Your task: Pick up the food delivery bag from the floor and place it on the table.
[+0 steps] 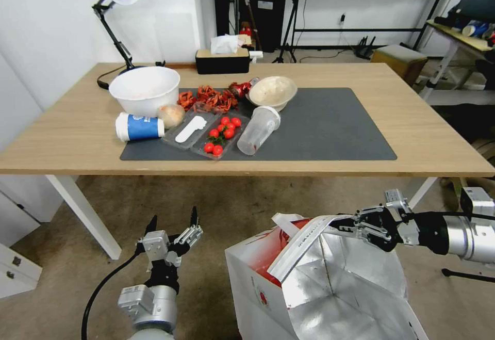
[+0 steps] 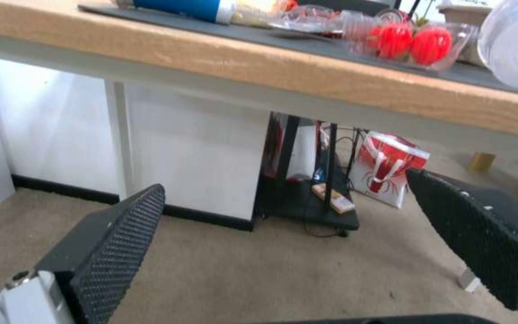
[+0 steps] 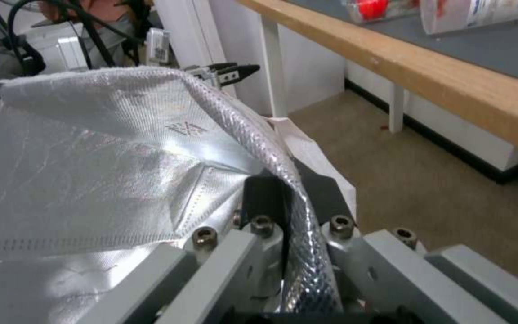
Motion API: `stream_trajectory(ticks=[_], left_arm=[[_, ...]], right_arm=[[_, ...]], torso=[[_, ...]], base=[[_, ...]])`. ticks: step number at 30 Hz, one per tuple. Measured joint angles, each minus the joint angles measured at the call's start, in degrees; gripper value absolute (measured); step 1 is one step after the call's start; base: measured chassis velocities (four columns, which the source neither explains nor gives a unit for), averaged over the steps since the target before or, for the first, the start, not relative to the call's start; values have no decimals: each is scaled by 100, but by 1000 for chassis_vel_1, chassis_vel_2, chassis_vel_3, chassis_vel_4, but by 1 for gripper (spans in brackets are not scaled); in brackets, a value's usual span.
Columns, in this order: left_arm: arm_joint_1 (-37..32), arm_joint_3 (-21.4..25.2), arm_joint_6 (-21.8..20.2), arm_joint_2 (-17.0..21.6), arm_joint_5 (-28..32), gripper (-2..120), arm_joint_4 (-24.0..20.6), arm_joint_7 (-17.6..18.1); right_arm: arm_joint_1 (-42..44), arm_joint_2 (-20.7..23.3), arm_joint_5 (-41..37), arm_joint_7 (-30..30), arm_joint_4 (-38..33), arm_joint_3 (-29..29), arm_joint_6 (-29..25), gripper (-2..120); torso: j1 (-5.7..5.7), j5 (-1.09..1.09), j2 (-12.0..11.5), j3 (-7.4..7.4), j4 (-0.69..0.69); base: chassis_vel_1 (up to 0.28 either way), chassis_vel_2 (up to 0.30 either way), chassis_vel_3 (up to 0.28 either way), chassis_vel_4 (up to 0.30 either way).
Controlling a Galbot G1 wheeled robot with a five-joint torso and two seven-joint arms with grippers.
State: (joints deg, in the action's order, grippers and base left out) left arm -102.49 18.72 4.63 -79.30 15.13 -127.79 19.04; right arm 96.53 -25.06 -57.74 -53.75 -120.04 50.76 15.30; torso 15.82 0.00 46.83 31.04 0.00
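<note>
We are holding the left gripper [image 1: 172, 225] wide open and empty below the tabletop [image 1: 77, 139], keeping clear. To its right, the food delivery bag [image 1: 309, 288] is hanging near us, its foil rim pinched in the closed right gripper [image 1: 344, 225] for lifting.

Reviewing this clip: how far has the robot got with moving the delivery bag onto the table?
Done: the right gripper is shut on the rim of the food delivery bag, pinching the foil-lined edge between its fingers. In hand: the bag hangs below the table edge; whether it has left the floor cannot be told. Left: raising it onto the tabletop. The left gripper hovers open beside it.
</note>
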Motion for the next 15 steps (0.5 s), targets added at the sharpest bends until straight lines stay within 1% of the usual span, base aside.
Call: stream_trajectory(ticks=[7,15], left_arm=[[-13,-2,0,2,2,100,-9,4],[-17,-3,0,1,0,100,-24,7]], right_arm=[[0,1,3,-5,-6,-11,1,0],[-2,7,3,-12,-3,-15,1,0]], torso=[[95,0,221,127,0],[166,0,395,227,0]], base=[[0,0,0,0],[0,0,0,0]])
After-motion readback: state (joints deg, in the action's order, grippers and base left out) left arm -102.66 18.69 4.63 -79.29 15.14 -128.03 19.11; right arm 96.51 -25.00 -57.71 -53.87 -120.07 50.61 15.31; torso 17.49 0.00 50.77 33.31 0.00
